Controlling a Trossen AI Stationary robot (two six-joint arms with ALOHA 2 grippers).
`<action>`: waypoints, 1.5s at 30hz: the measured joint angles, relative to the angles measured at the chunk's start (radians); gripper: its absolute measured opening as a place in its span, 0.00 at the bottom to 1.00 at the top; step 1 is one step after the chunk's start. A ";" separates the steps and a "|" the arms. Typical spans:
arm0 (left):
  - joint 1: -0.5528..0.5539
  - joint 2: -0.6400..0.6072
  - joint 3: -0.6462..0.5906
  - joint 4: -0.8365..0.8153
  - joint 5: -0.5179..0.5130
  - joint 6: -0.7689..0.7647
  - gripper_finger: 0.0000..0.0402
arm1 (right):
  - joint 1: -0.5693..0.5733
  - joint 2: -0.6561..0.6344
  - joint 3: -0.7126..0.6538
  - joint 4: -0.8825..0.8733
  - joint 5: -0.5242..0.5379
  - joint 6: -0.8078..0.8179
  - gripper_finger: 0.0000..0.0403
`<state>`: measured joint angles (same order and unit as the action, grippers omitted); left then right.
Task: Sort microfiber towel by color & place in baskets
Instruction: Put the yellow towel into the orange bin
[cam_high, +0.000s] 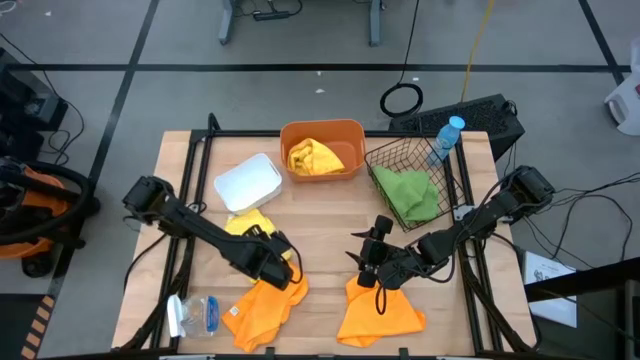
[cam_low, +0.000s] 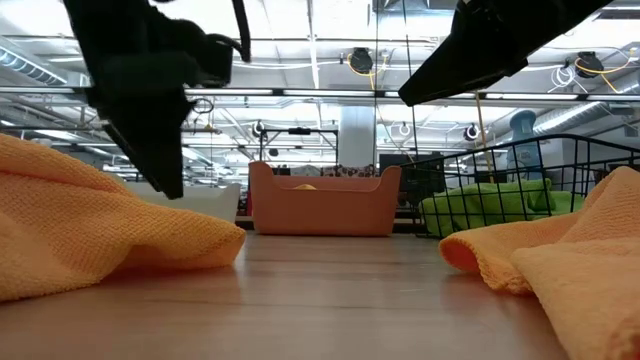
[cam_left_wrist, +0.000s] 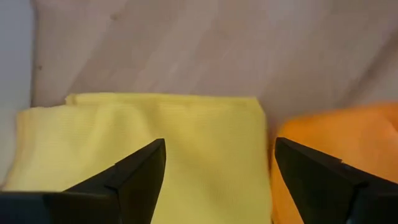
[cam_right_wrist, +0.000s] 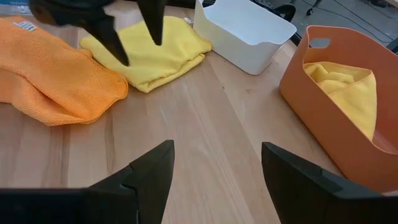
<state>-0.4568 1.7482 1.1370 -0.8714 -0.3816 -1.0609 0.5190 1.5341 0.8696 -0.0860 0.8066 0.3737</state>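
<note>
A folded yellow towel (cam_high: 248, 224) lies flat on the wood near the white tray (cam_high: 248, 182), with its near edge beside an orange towel (cam_high: 265, 305). My left gripper (cam_left_wrist: 217, 155) is open and points down over the yellow towel; it also shows in the right wrist view (cam_right_wrist: 138, 50). My right gripper (cam_right_wrist: 214, 162) is open above bare wood, just beyond a second orange towel (cam_high: 380, 315) lying crumpled on the table. The orange tub (cam_high: 322, 150) holds a yellow towel (cam_right_wrist: 345, 84). The black wire basket (cam_high: 410, 180) holds a green towel (cam_low: 490, 205). My left gripper comes from above with its open fingers (cam_right_wrist: 121, 56) pointing down at the yellow towel's end nearest the orange towel (cam_left_wrist: 249, 124), one finger near each side. Whether the tips touch the cloth, I cannot tell.
A clear bottle with a blue cap (cam_high: 447, 137) stands against the wire basket's far side. A clear plastic packet (cam_high: 195, 315) lies at the near left corner. Bare wood (cam_right_wrist: 205, 118) stretches between the two grippers and the tub.
</note>
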 joint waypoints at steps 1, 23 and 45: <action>0.000 0.010 0.000 0.002 -0.010 -0.005 0.76 | 0.000 0.000 0.000 0.000 0.000 0.000 0.57; 0.043 0.158 0.003 0.125 0.012 0.004 0.25 | 0.000 0.000 0.000 0.000 0.000 0.005 0.57; -0.010 -0.055 0.151 0.182 -0.285 0.390 0.02 | 0.029 0.000 0.000 0.130 -0.057 -0.041 0.57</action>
<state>-0.4671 1.6928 1.2884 -0.6896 -0.6665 -0.6704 0.5477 1.5337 0.8700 0.0441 0.7497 0.3325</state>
